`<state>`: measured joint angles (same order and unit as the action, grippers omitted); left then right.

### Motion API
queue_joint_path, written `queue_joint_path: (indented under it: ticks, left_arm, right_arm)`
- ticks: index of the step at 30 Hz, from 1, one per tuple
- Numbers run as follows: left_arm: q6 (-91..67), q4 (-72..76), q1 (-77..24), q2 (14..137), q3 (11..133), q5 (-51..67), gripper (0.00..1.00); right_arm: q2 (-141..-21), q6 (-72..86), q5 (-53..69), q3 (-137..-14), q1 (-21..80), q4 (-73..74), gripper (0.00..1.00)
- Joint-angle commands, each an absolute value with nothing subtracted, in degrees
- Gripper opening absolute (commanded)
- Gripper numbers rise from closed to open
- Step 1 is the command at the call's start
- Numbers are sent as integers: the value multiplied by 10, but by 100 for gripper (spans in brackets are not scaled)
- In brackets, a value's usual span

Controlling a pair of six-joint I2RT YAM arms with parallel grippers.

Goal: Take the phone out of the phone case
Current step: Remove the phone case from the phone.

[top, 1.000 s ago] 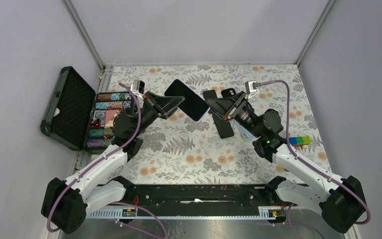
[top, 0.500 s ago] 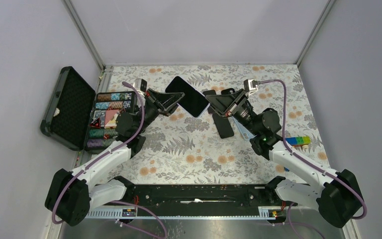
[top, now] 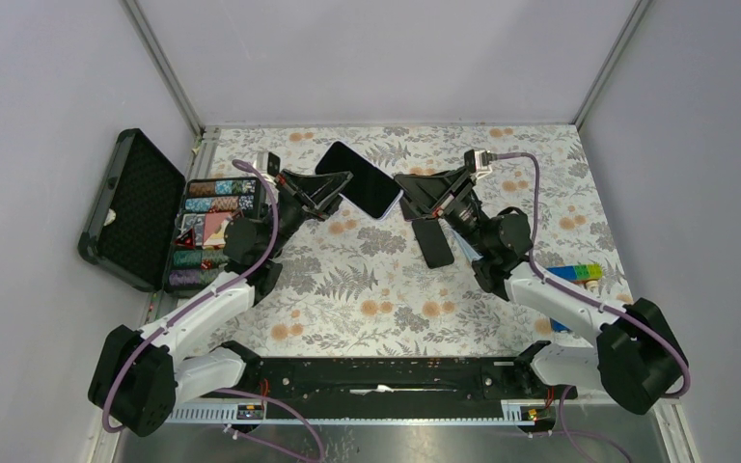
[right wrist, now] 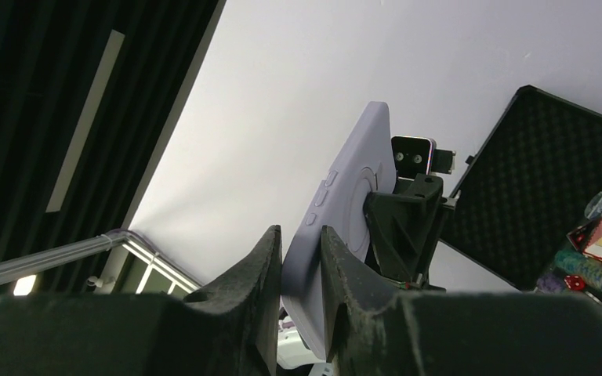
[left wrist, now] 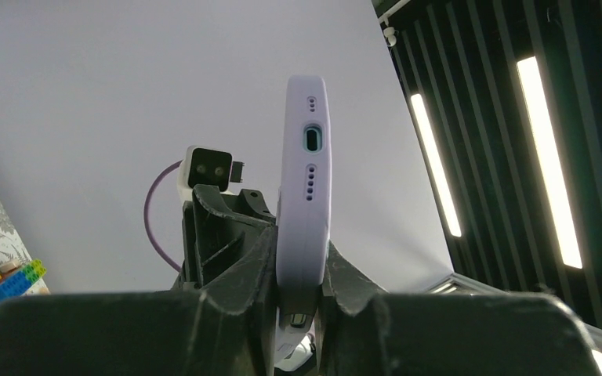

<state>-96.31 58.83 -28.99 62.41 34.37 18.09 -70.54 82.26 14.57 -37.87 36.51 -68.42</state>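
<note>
From the near edge, both arms are reaching out over the floral-patterned desk [top: 347,289], and the black-screened smartphone [top: 359,181] is hanging in the air between them. It is sitting fully inside its lilac silicone phone case [left wrist: 303,196], so the separation is not yet done (no edge is visibly peeling). The left gripper [top: 336,191] is clenching the case across its thickness. The right gripper [top: 407,201] is pinching the opposite side, its jaws narrowed onto the case.

White links [top: 198,311], black joints [top: 135,386], apparently purple cables [left wrist: 147,223]
</note>
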Motion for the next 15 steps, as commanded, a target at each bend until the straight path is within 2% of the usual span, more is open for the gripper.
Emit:
queue_joint_path:
  ticks: [1,6,15]
  left_arm:
    - [-1082,821,-303,578,390,170,0]
    - [-1082,822,-303,563,391,172,0]
    - [-1093,823,-303,552,398,187,0]
  right_arm:
    - [-764,804,158,-355,366,-623,8]
    - [-794,794,155,-351,360,-638,6]
    - [-806,680,158,-348,347,-611,4]
